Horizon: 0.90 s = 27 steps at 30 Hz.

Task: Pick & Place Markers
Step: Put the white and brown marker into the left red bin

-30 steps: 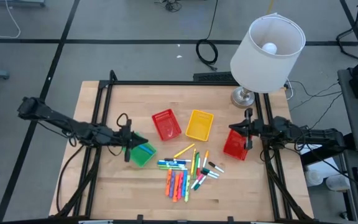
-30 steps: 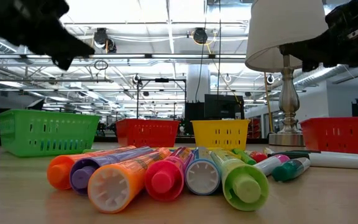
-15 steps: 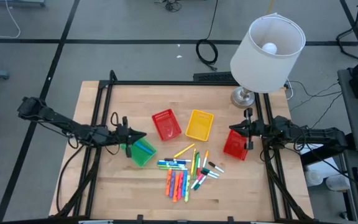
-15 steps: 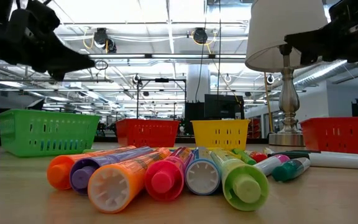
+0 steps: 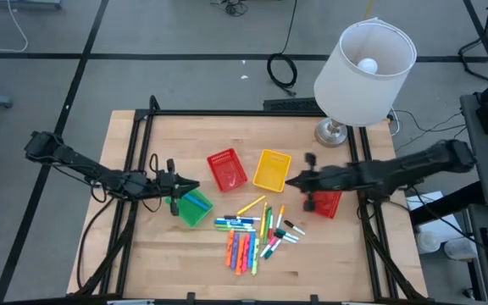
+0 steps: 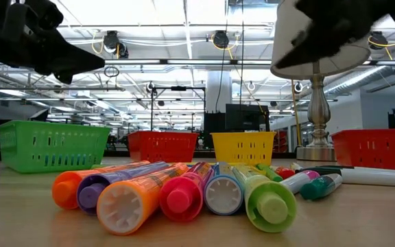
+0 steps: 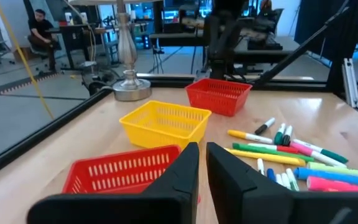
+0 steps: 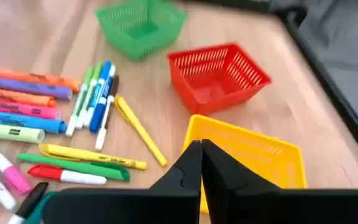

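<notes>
I look down on the table (image 5: 142, 263), the biggest thing here, and read it as a clock face. The lamp (image 5: 364, 59) stands at about one o'clock. Four mesh baskets follow: green basket (image 5: 195, 208) toward nine, two red baskets (image 5: 226, 169) (image 5: 324, 203) and a yellow basket (image 5: 272, 169) near centre and toward three. My right gripper (image 5: 291, 180) reaches over the yellow basket's near corner, fingers pressed together and empty. My left gripper (image 5: 190, 188) hangs at the green basket's rim, fingers parted only a crack, holding nothing I can see. The markers (image 5: 252, 233) lie loose at six o'clock, touching side by side. I judge them light, stiff and smooth, likely to roll; I would pinch one across mid-barrel, starting with an outlying yellow marker (image 5: 250, 206).
</notes>
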Tool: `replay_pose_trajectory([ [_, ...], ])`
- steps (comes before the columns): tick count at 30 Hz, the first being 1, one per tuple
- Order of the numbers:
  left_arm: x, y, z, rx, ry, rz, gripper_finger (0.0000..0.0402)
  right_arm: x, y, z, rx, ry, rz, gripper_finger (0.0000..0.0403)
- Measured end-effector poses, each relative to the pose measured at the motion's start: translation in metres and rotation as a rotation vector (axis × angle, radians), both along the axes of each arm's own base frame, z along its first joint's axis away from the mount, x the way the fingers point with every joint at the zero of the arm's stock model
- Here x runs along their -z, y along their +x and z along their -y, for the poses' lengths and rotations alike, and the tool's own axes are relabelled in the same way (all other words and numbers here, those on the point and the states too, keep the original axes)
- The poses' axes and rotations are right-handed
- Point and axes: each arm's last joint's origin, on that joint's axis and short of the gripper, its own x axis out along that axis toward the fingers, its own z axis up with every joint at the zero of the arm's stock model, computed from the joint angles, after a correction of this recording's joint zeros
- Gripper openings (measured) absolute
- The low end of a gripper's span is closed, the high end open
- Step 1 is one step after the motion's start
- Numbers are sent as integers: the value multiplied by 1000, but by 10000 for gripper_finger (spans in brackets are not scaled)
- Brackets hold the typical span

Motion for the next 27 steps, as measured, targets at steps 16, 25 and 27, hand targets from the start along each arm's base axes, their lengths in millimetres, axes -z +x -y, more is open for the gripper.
replay_pose_trajectory([
  [16, 1, 0, -3, -78, 155, -36, 10, 42, 123, -53, -136, 25, -334, 23],
  [25, 2, 0, -5, -101, 219, -62, 45, 66, 135, -67, -136, 58, -321, 154],
  [27, 2, 0, -6, -126, 220, -65, 46, 71, 135, -68, -126, 66, -340, 166],
])
